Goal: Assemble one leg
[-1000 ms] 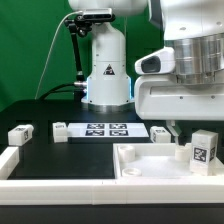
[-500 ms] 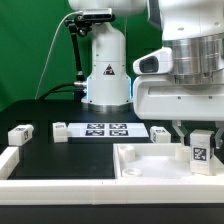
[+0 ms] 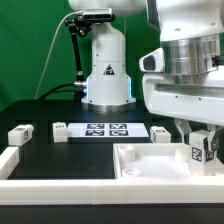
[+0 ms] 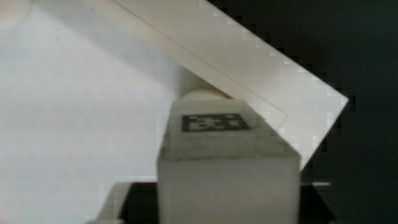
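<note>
The leg (image 3: 201,150) stands upright with its tag facing out, over the corner of the big white tray-like part (image 3: 150,166) at the exterior view's right. The pincer (image 3: 200,134) is down around its top, fingers on either side, clenched on it. In the wrist view the leg (image 4: 224,150) fills the centre against that part's white surface (image 4: 89,100). Other legs (image 3: 21,133) lie on the black desk (image 3: 70,160), well apart from the tray, beside the marker board (image 3: 108,129).

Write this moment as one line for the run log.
gripper: around leg, closure unclear | leg: upright, at tray-like part | other legs: on table, untouched
</note>
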`<state>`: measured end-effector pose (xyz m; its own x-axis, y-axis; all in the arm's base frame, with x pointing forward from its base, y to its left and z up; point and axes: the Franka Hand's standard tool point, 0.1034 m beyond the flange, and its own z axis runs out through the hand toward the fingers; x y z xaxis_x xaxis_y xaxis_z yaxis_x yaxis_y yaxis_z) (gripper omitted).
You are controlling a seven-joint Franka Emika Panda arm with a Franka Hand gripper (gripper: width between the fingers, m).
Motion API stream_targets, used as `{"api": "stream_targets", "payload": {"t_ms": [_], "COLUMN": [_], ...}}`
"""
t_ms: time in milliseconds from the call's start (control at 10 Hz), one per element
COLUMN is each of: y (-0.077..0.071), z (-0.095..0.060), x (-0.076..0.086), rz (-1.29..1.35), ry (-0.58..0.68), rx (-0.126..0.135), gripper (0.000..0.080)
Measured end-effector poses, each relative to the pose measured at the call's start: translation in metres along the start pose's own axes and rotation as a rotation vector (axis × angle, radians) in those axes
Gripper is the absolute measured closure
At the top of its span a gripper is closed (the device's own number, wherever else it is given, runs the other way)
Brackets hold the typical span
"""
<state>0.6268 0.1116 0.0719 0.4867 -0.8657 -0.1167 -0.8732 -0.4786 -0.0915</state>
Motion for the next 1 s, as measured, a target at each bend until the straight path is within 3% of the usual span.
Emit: {"api": "stream_targets", "payload": {"t_ms": [800,1000], "y": [-0.0016,-0.0019], "z": [-0.0019,-0.0022], "x": [-0.0014,-0.0017], "rz": [0.966,1.015], "ry": [-0.023,-0.034], "rx": [0.023,0.029], "gripper": [0.0506,0.0506]}}
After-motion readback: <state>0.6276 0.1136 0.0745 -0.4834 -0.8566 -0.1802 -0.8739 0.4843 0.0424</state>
